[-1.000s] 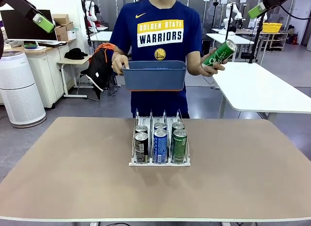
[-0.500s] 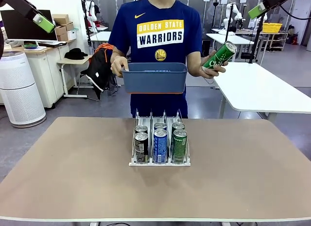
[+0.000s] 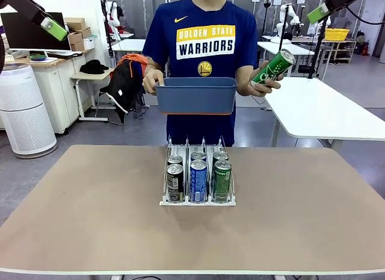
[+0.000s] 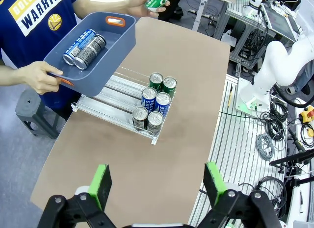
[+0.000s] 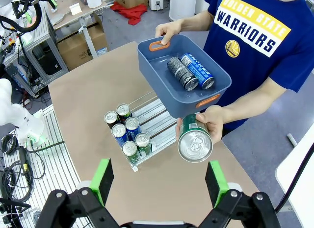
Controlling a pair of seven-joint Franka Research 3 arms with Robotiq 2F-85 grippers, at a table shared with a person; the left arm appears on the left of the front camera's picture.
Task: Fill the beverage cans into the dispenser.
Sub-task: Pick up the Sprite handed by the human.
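The dispenser point(image 3: 197, 199) sits mid-table with several cans at its front: black point(image 3: 175, 182), blue point(image 3: 198, 180) and green point(image 3: 222, 180) ones, two deep per lane. Across the table a person holds a blue-grey bin point(image 3: 196, 95) in one hand and a green can point(image 3: 272, 67) in the other. Inside the bin lie a blue can point(image 5: 196, 71) and a black can point(image 5: 180, 73). My left gripper point(image 4: 156, 183) hovers high above the table, open and empty. My right gripper point(image 5: 158, 182) is also high up, open and empty. The dispenser point(image 4: 100, 105) point(image 5: 159, 121) has bare lanes behind its cans.
The brown table point(image 3: 90, 220) spreads wide around the dispenser. A white table point(image 3: 319, 111) stands behind at the right. An air purifier point(image 3: 21, 111) stands at the far left. My arms' green-marked ends point(image 3: 53, 28) point(image 3: 317, 13) sit high in the upper corners.
The person has shifted slightly to the picture's right with the bin and the green can. Both arms and the dispenser's cans are unmoved.
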